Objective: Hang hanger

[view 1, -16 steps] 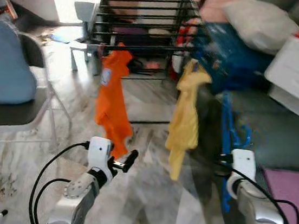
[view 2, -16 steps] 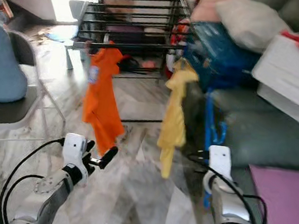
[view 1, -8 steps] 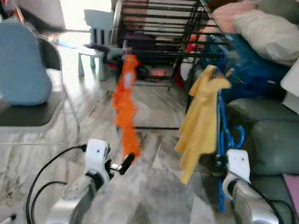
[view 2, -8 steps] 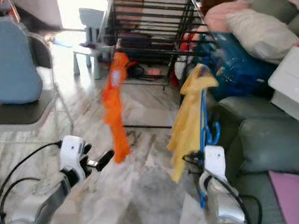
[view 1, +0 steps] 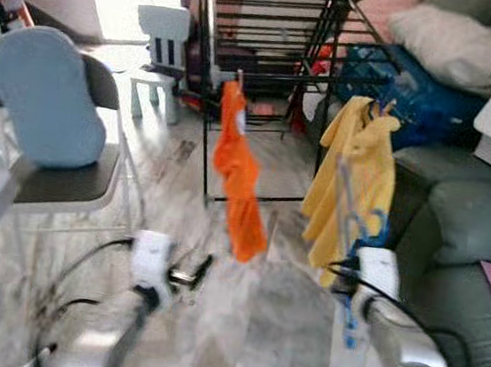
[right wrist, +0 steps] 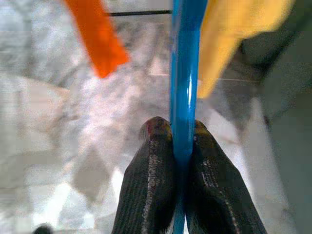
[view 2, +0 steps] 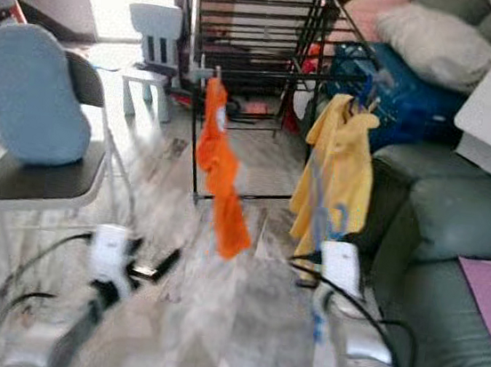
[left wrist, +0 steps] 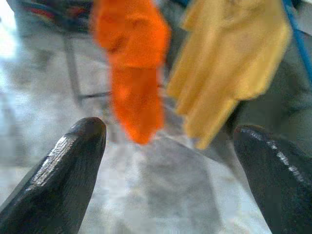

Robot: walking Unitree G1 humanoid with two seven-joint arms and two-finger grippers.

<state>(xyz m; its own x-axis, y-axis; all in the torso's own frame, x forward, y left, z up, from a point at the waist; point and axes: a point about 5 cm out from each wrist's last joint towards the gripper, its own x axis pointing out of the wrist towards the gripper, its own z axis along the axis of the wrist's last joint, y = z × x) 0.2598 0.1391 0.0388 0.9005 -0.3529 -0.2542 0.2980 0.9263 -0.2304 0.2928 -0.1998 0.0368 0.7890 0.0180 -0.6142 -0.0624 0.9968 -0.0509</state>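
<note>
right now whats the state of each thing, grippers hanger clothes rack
right gripper: shut on the blue hanger
blue hanger: held upright, not yet on the rack
left gripper: open, holding nothing
orange garment: hanging from the rack's front bar
yellow garment: hanging from the rack's front bar
drying rack: standing unfolded on the floor
chair: upright, blue cushion leaning against its back

1. The left arm (view 1: 135,313) reaches forward and low; the left gripper (left wrist: 170,161) has its two black fingers spread wide apart with nothing between them.
2. The right arm (view 1: 397,336) extends forward; the right gripper (right wrist: 181,134) is pinched tight on a blue hanger (right wrist: 184,73).
</note>
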